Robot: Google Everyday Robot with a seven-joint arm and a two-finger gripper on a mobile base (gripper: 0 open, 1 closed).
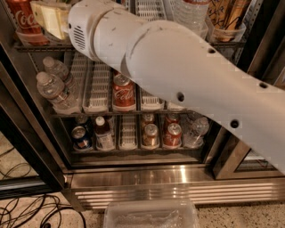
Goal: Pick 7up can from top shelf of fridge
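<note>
Recording one white arm [187,84] crossing the front of the fridge [156,178] from lower right to upper left and ending at a round vented joint [84,26] against the highest shelf in view [31,45]. Placing the gripper beyond that joint and mostly out of frame; not able to tell how the jaws are standing. Not finding the 7up can anywhere in this view, with the arm covering the middle of the highest shelf. Counting on that shelf one red Coca-Cola can [24,20] at far left, one clear water bottle [191,13] and one clear tub [227,26] holding tan cans at right. Counting on the middle shelf two water bottles [51,87] at left and one red cola can [124,91] upright in a white lane. Counting on the lowest shelf one blue can [80,136], one white-capped bottle [104,133], four cans in two lanes [150,134], and one water bottle lying on its side [196,131]. Noting one clear plastic container [151,213] on the floor below the steel base, and loose black cables [26,209] at lower left.
</note>
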